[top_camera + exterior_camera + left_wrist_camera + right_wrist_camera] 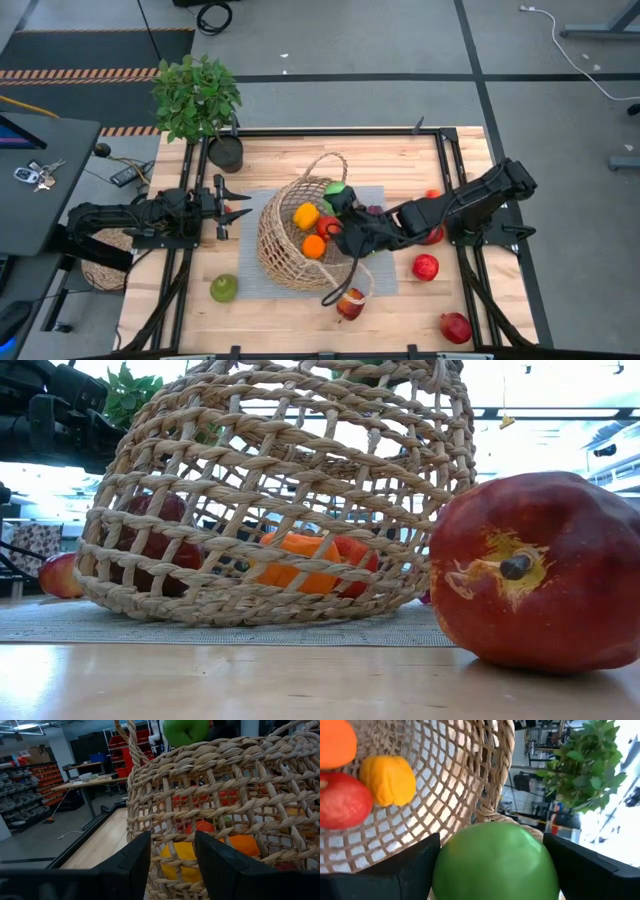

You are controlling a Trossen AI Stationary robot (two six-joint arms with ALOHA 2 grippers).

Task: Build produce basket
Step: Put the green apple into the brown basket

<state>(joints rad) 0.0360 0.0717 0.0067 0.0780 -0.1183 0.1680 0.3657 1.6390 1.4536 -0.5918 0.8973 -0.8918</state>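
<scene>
The tan wicker basket (290, 240) stands upright on a grey mat (385, 272), its mouth facing up. Inside it are a yellow pepper (306, 215), an orange (314, 246) and a red apple (328, 226). My right gripper (340, 198) reaches in from the right and is shut on a green apple (336, 189) at the far edge of the mouth. My left gripper (238, 206) is open and empty, just left of the basket's woven wall (210, 785), apart from it. My right gripper pinches the green apple between its two fingers (395, 870), one on each of the apple's opposite sides (447, 865). The fingers come roughly level from the table's right. The apple is held off the table at the basket's rim (505, 765); whether it touches the rim I cannot tell.
Loose produce lies around: a green fruit (223, 288) near left, a red-yellow apple (350, 305) by the basket's loop handle, a red pomegranate (425, 266), another (455, 326) near right, purple grapes (374, 210). A potted plant (200, 100) stands at the far left.
</scene>
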